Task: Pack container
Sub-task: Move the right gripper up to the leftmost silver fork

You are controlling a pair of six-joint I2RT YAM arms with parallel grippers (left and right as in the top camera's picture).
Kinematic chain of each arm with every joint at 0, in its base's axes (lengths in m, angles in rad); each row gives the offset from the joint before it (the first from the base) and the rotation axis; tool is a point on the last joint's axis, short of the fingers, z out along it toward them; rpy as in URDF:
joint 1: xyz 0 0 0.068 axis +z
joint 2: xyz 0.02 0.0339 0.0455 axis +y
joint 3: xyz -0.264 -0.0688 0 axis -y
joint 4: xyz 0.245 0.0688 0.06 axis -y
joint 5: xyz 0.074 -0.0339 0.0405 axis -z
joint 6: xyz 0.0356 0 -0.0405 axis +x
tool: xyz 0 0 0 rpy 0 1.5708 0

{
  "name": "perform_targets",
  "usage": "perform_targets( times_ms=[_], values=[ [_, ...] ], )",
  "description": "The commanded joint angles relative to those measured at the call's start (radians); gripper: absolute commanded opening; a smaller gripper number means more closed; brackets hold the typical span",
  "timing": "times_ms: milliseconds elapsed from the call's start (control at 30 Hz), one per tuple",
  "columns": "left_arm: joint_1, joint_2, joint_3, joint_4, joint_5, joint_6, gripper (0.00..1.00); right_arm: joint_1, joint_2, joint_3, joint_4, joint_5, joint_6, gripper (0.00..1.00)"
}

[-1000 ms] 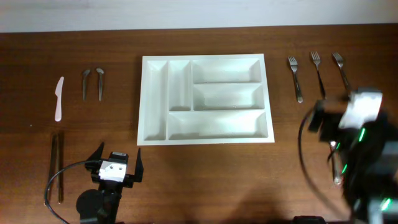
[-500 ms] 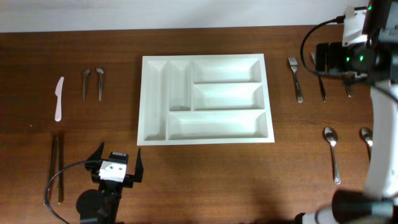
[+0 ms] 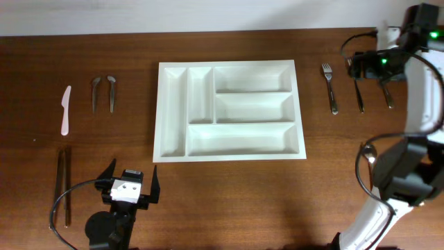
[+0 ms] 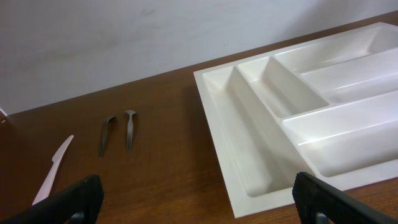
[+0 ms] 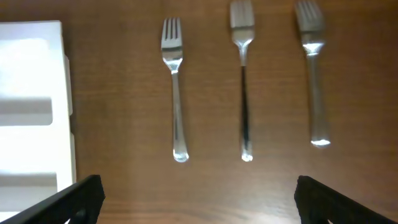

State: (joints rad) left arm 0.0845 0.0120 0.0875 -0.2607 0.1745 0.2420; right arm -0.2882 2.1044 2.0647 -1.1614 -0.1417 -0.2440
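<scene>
The container [image 3: 229, 156] is a white five-compartment tray in the middle of the table, with nothing in it; it also shows in the left wrist view [image 4: 249, 174] and its edge in the right wrist view [image 5: 34, 37]. Three forks [image 5: 174, 87] [image 5: 244, 81] [image 5: 314, 74] lie side by side to its right. My right gripper [image 3: 357, 67] [image 5: 199, 208] is open and empty, hovering over the forks' handle ends. My left gripper [image 3: 129, 186] [image 4: 199, 208] is open and empty, near the front left of the tray.
At the far left lie a white plastic knife [image 3: 66, 110] [image 4: 53, 171], two small spoons [image 3: 96, 94] [image 3: 111, 92] and a pair of dark sticks [image 3: 62, 187]. My right arm [image 3: 402, 173] hides the table at the front right.
My right arm has swung from the front right to the back right and now holds its gripper over the forks. The left arm has not moved.
</scene>
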Motion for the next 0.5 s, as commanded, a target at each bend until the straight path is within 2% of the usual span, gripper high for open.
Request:
perform_targets(
  times_ms=[0,467],
  values=[
    [-0.006,-0.002,-0.005,-0.001,-0.007,-0.003,0.99,0.046,0.065,0.021,0.024,-0.029,-0.010,0.99],
    [-0.006,-0.002,-0.005,-0.001,-0.007,-0.002,0.99,0.087,0.201,0.019,0.132,-0.027,-0.014,0.99]
  ],
)
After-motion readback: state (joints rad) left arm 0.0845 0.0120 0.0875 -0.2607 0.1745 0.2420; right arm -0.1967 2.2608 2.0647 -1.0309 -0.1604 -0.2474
